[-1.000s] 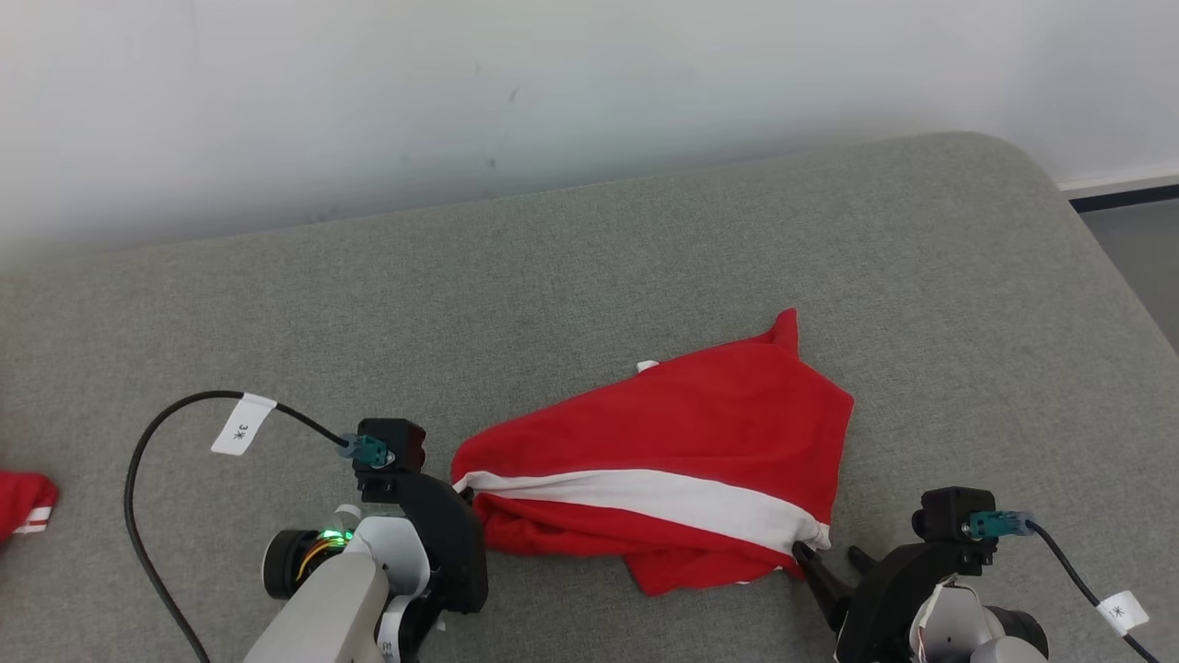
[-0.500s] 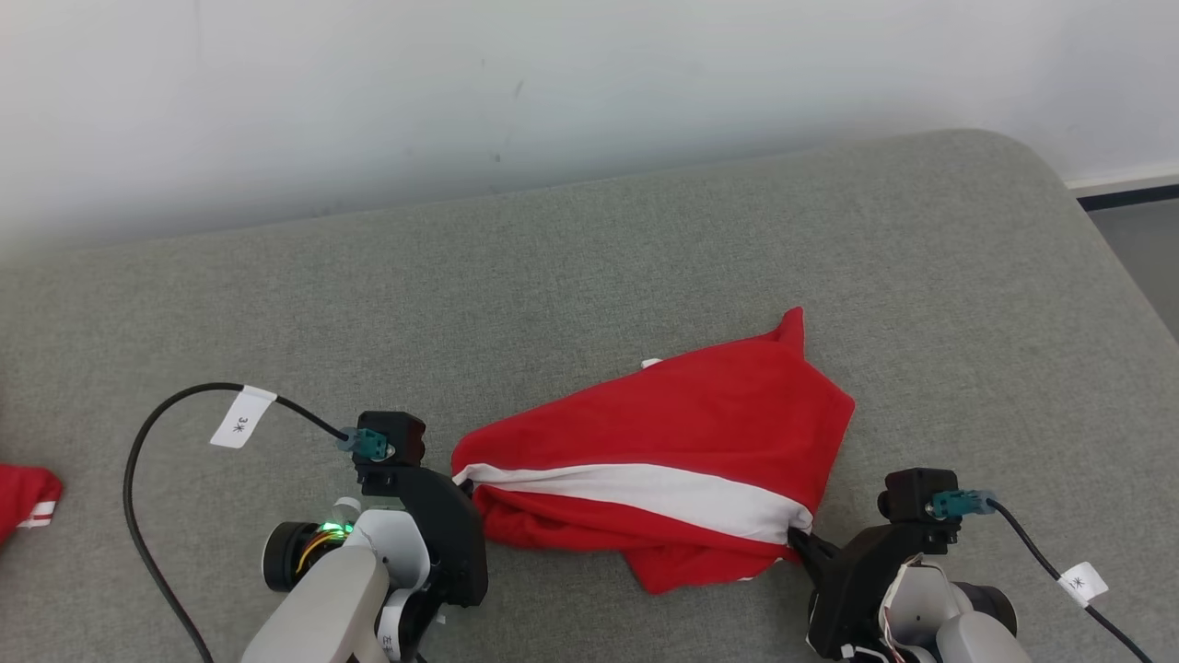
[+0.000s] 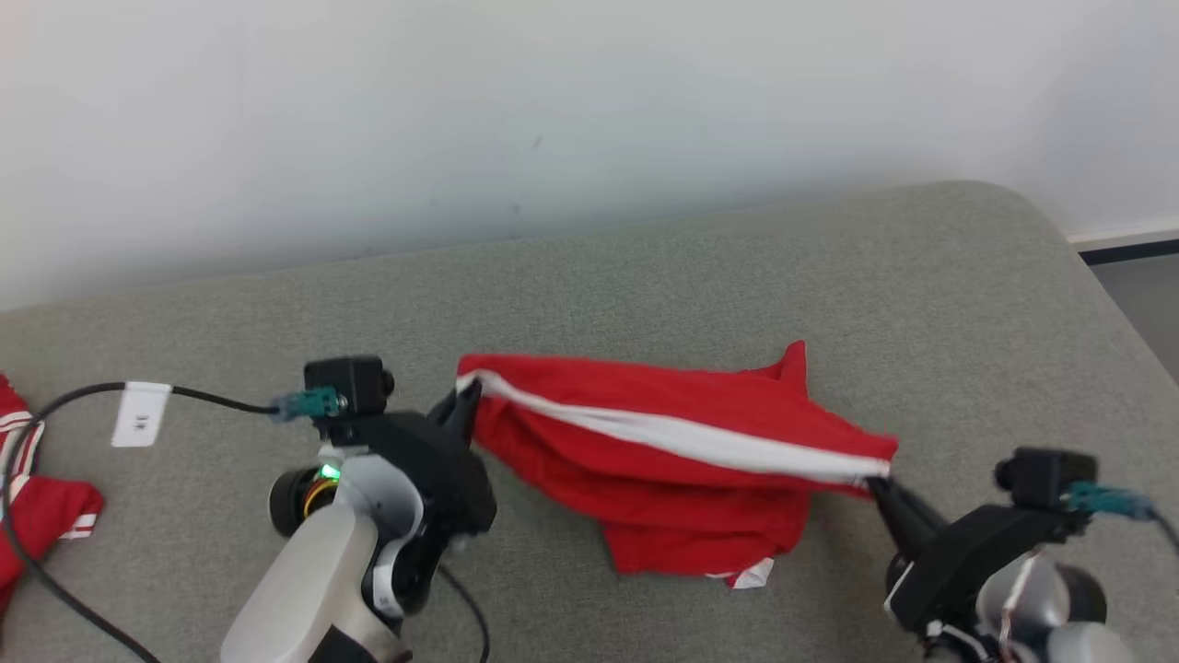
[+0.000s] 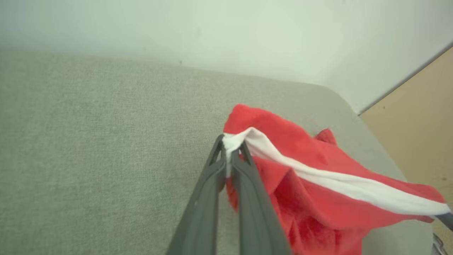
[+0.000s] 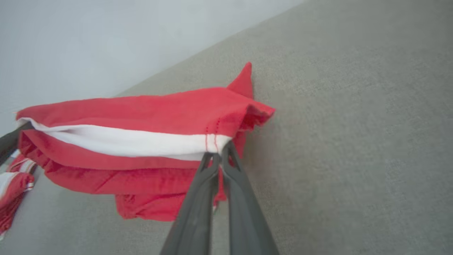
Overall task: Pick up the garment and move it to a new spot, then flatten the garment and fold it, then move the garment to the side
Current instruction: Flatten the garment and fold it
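I count 2 hands of mine, the left hand (image 3: 468,398) and the right hand (image 3: 875,486), each with 2 dark fingers (image 4: 207,198). Between them is 1 garment (image 3: 682,451), red with 1 white stripe. At the left edge lies 1 more red-and-white heap (image 3: 46,511). There are 2 teal plugs, the left plug (image 3: 309,403) and the right plug (image 3: 1101,499), 1 white tag (image 3: 140,414) and 1 grey tabletop (image 3: 645,276).

The grey fabric surface (image 3: 645,276) lies bare from the garment (image 3: 682,460) back to the wall (image 3: 553,110) and rightward to its rounded corner; the garment, pinched between the left gripper (image 3: 468,398) and right gripper (image 3: 873,482), bars the middle; a black cable (image 3: 221,399) and a second red cloth (image 3: 46,506) crowd the left edge.
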Tool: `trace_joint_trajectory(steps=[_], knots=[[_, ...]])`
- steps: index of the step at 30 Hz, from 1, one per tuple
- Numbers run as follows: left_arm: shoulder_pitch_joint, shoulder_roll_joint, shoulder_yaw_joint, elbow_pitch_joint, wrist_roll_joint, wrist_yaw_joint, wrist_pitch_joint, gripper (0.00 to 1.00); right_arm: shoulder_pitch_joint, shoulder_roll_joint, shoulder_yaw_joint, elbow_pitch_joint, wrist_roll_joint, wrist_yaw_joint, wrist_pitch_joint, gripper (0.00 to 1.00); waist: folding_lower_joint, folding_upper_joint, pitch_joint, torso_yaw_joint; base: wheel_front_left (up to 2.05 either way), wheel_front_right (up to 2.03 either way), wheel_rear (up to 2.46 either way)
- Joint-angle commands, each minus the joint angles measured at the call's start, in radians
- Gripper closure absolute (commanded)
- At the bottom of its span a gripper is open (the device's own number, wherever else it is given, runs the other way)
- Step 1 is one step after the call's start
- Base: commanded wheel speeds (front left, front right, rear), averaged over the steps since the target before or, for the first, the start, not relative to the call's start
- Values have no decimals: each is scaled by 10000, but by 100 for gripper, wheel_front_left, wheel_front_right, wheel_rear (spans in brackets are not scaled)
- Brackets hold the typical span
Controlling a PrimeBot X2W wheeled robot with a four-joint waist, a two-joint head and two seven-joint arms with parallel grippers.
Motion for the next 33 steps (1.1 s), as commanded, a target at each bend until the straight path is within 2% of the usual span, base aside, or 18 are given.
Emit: trace_joint_trajectory(steps=[1, 6, 10, 13, 14, 17, 22, 26, 31, 33], knots=[[92, -90, 177, -484, -267, 26, -126, 100, -16, 4, -74, -512, 394, 35, 204, 100, 1, 0, 64, 68, 0, 0, 0], [-744, 44, 578, -1843, -467, 234, 108, 100, -1757, 12, 610, -1487, 599, 35, 939, 100, 1, 0, 959, -15, 0, 0, 0], [-2109, 79, 1098, -2158, -903, 231, 389, 100, -4413, -5, 1007, -359, 1385, 33, 510, 100, 1, 0, 2065, -134, 0, 0, 0], [-3471, 296, 1582, -1938, -969, 173, 233, 100, -6674, 1, 1066, 1228, 1575, 35, -356, 100, 1, 0, 2781, -159, 0, 0, 0], [-3471, 296, 1582, -1938, -969, 173, 233, 100, -6674, 1, 1066, 1228, 1575, 35, -356, 100, 1, 0, 2781, -159, 0, 0, 0], [-4785, 465, 1952, -1569, -663, 154, -497, 100, -8735, -11, 1024, 2712, 989, 35, -1637, 100, 1, 0, 3275, -128, 0, 0, 0], [-6426, 457, 2271, -1281, -444, -484, -2027, 100, -11283, 1, 793, 4321, 135, 35, -4235, 100, 1, 0, 3563, 29, 0, 0, 0], [-6566, 661, 2301, -1368, -234, -867, -2914, 100, -11960, -133, 946, 5154, -271, 33, -5367, 100, 1, 0, 3448, 199, 0, 0, 0], [-4836, 819, 1223, -1145, 741, -1028, -3503, 100, -10976, -557, 1762, 6128, -269, 35, -4724, 100, 1, 0, 3197, 374, 0, 0, 0], [-3995, 787, 934, -883, 1074, -893, -3700, 100, -10361, -716, 2081, 6386, -126, 33, -4383, 100, 1, 0, 3021, 431, 0, 0, 0]])
